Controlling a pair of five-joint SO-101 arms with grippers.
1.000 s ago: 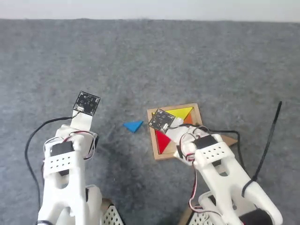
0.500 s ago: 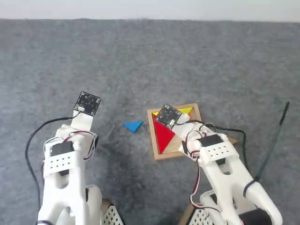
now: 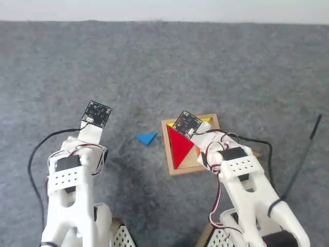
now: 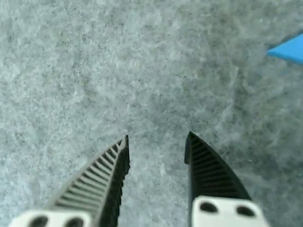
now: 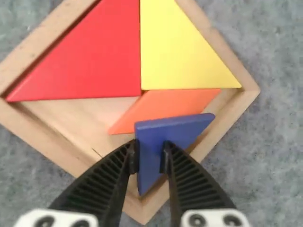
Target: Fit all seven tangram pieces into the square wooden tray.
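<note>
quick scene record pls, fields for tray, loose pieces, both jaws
tray: holds red triangle, yellow triangle, orange piece
held: dark blue piece, over the tray by the orange piece
loose: light blue triangle on mat, beside the tray
left jaws: open, over the mat
right jaws: shut on dark blue piece

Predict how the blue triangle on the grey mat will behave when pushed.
The blue triangle lies flat, so it probably won't roll or tip. It looks thin and stiff, likely light. The fuzzy mat may drag on it.
</note>
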